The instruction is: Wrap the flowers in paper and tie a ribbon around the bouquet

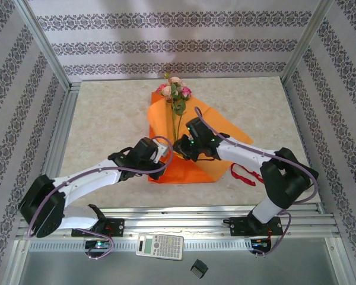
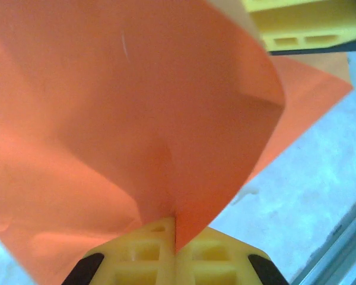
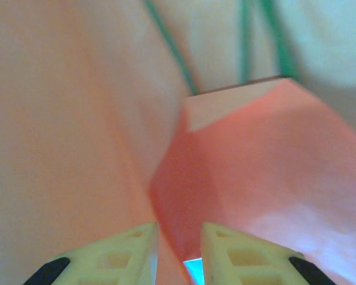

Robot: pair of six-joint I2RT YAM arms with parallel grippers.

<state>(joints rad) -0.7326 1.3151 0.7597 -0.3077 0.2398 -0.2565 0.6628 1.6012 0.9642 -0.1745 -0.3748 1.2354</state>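
The orange paper (image 1: 225, 127) lies in the middle of the table, its near part folded up. The flowers (image 1: 175, 89) rest on it, pink and cream heads at the far end and stems (image 3: 172, 53) running toward me. My left gripper (image 1: 166, 155) is shut on a raised fold of the paper (image 2: 136, 119), pinched between its yellow fingers (image 2: 142, 255). My right gripper (image 1: 181, 148) is just beside it; its jaws stand a little apart with a paper fold (image 3: 273, 154) loose in the gap. The dark red ribbon (image 1: 244, 174) lies on the table right of the paper.
A calculator (image 1: 160, 245) and a small black part (image 1: 199, 268) lie on the near shelf behind the aluminium rails (image 1: 184, 217). Patterned walls and metal frame posts (image 1: 47, 44) close in the table on three sides.
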